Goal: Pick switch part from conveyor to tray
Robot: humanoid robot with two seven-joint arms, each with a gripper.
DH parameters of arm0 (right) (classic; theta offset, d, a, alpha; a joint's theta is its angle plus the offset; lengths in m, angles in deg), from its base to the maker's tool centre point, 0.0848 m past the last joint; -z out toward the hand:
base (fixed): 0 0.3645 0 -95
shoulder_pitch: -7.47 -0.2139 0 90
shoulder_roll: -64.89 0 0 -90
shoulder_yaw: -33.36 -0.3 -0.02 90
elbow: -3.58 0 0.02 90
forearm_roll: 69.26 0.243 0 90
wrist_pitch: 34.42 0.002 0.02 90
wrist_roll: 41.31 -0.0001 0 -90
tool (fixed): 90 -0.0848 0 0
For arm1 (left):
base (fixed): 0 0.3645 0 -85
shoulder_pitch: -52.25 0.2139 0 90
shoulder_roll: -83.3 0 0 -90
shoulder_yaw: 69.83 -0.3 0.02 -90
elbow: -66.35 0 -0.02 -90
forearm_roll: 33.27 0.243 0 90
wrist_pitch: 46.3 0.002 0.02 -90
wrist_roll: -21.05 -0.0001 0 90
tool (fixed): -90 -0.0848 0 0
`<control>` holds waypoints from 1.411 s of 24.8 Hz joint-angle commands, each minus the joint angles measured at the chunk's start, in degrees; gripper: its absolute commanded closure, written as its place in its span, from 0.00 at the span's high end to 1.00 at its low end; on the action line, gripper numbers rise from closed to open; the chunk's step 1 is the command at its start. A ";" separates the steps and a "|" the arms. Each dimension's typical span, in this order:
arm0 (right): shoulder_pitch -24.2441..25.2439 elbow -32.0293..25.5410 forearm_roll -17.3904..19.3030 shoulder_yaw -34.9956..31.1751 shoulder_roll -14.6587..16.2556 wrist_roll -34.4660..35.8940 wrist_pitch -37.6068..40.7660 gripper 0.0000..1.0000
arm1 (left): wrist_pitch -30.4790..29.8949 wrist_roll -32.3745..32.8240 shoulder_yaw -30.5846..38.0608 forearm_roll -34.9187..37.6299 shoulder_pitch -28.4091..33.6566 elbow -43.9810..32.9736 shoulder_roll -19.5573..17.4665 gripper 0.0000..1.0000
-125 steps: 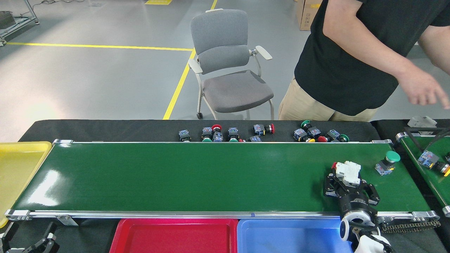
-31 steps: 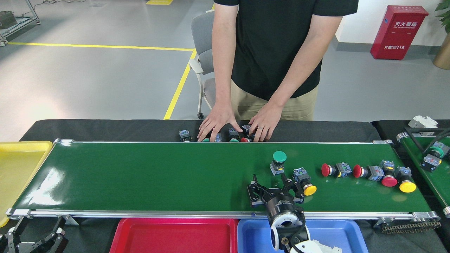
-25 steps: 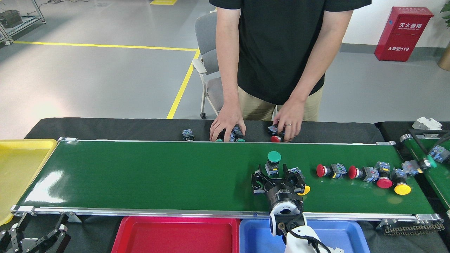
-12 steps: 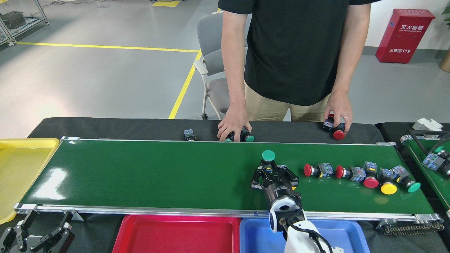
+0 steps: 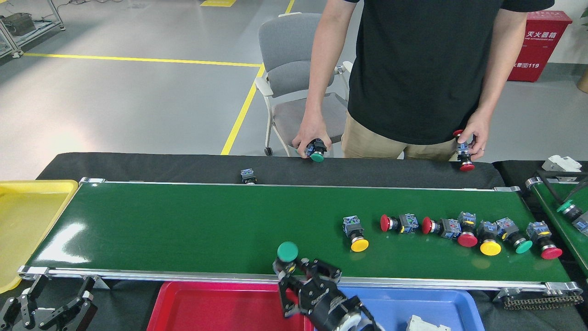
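Observation:
The conveyor [image 5: 183,225] is a long glossy green belt running across the view. My right gripper [image 5: 297,272] is shut on a switch part with a green cap [image 5: 287,252]. It holds the part over the belt's near rail, just above the seam between the red tray [image 5: 216,308] and the blue tray [image 5: 413,303]. Several more switch parts lie in a row on the belt's right half, from a yellow-capped one [image 5: 356,232] to a red-capped one [image 5: 545,242]. My left gripper [image 5: 46,312] stands open at the bottom left, below the belt.
A person stands behind the belt with a switch part in each hand [image 5: 316,151] [image 5: 464,154]. One lone part [image 5: 248,176] lies on the black cloth. A yellow tray [image 5: 23,216] sits at the left end. A second belt [image 5: 562,209] shows at the right. A white part [image 5: 425,324] lies in the blue tray.
My right gripper has closed on the green-capped part and carried it left and toward me, off the belt to the near rail. The row of parts has drifted left. The person's hands have lifted.

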 commanded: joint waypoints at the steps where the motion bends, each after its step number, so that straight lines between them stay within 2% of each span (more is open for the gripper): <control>1: 0.40 -1.44 0.15 0.31 -0.04 -0.20 1.86 1.00 | 0.11 -0.40 0.25 -0.11 -0.35 -0.68 -0.54 1.00; 10: 0.22 -5.65 0.51 -0.13 0.66 -0.55 1.06 1.00 | 0.02 -0.40 0.25 -0.37 0.17 -2.52 -0.18 1.00; 15: -1.27 -8.64 0.42 -6.73 -0.04 -0.20 -8.69 1.00 | -1.82 -0.49 0.08 -1.08 0.26 -5.95 0.61 1.00; 18: -1.71 -8.64 0.42 -12.26 0.84 0.86 -16.25 1.00 | -5.08 -0.40 0.08 -1.34 0.79 -8.06 2.89 1.00; 21: -0.39 -9.87 0.42 -16.92 3.30 6.66 -19.24 1.00 | -6.04 0.39 -1.86 -0.99 2.64 -14.04 7.02 1.00; 23: 3.74 -10.05 0.42 -20.35 5.14 12.46 -19.33 1.00 | -5.08 3.29 -6.95 -0.46 2.81 -18.69 9.48 1.00; 25: 8.13 -10.14 0.42 -22.81 6.64 16.06 -19.15 1.00 | -1.82 9.88 -12.84 0.42 2.72 -22.38 13.18 1.00; 26: 10.24 -10.14 0.42 -23.07 7.43 17.02 -19.06 1.00 | 0.19 12.69 -16.61 1.03 2.20 -22.30 14.93 1.00; 28: 12.35 -10.14 0.42 -23.07 7.78 18.26 -18.97 1.00 | 4.94 15.51 -22.69 3.93 1.49 -22.21 16.16 1.00; 31: 13.32 -10.14 0.51 -23.07 7.25 18.17 -19.15 1.00 | 13.12 16.04 -31.04 11.23 -1.32 -22.12 17.04 1.00; 35: 11.04 -9.61 0.15 -22.55 5.94 16.50 -20.03 1.00 | 22.87 16.47 -42.10 17.11 -6.15 -19.93 19.33 1.00</control>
